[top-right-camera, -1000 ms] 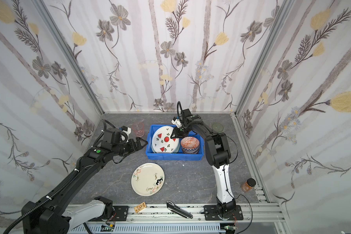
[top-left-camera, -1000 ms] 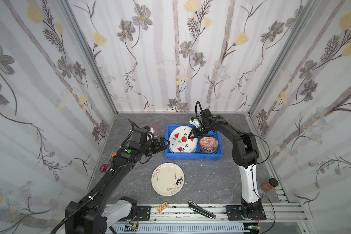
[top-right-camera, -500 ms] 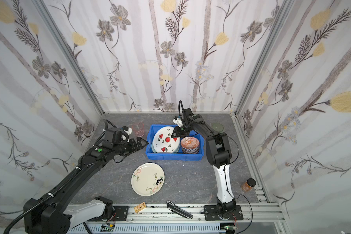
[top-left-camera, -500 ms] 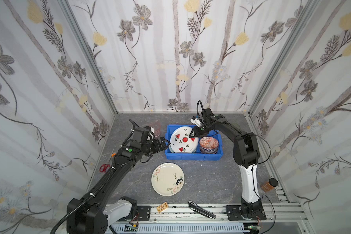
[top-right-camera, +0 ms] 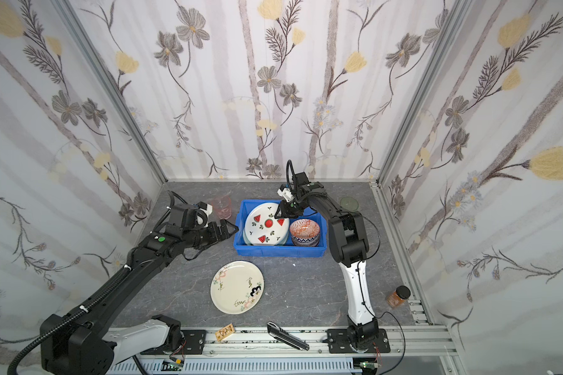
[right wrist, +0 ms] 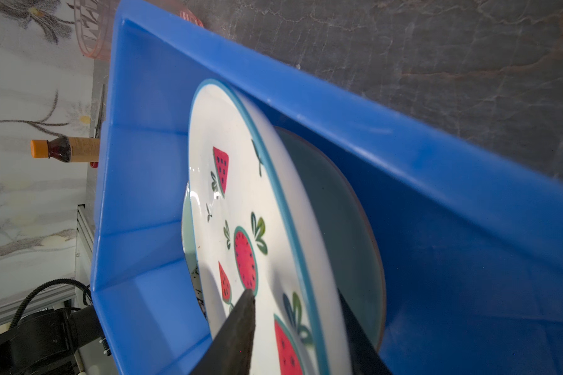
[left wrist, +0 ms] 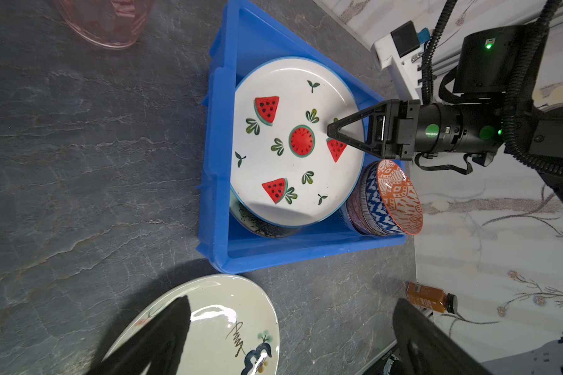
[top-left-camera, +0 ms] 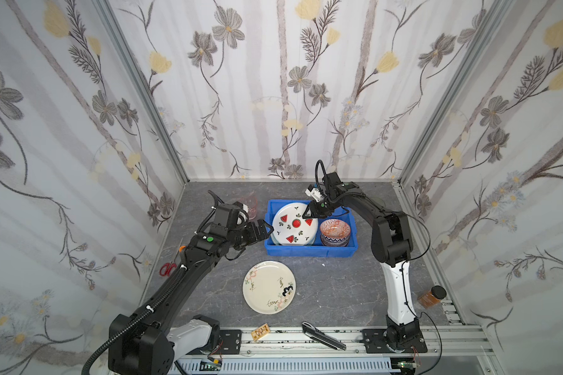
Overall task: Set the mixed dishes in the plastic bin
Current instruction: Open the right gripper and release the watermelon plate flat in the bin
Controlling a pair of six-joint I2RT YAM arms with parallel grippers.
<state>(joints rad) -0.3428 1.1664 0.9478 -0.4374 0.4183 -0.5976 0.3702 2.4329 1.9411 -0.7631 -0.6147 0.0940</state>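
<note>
The blue plastic bin (top-left-camera: 309, 251) (top-right-camera: 278, 251) holds the watermelon plate (top-left-camera: 294, 224) (left wrist: 296, 139) (right wrist: 241, 201). That plate leans on a pale green plate (left wrist: 260, 227) beside stacked patterned bowls (top-left-camera: 334, 231) (left wrist: 400, 194). My right gripper (top-left-camera: 306, 215) (top-right-camera: 277, 214) (left wrist: 333, 131) (right wrist: 293, 292) is open, one finger on each side of the watermelon plate's far rim. My left gripper (top-left-camera: 265, 229) (top-right-camera: 231, 229) (left wrist: 290, 341) hangs wide open and empty just left of the bin. A cream floral plate (top-left-camera: 268, 287) (top-right-camera: 237, 287) lies in front of the bin. A pink tumbler (top-left-camera: 251, 204) and a green tumbler (top-right-camera: 349, 203) stand on the table.
Red-handled scissors (top-left-camera: 168, 268) lie by the left wall. A brown bottle (top-left-camera: 431, 295) (left wrist: 431, 300) lies at the front right corner. An orange-capped bottle (right wrist: 62, 151) shows past the bin's end. A black tool (top-left-camera: 322, 336) and a small card (top-left-camera: 260, 331) rest on the front rail.
My right jaws have widened a little round the watermelon plate's rim, and the plate looks sharp in the right wrist view. The left arm has hardly shifted.
</note>
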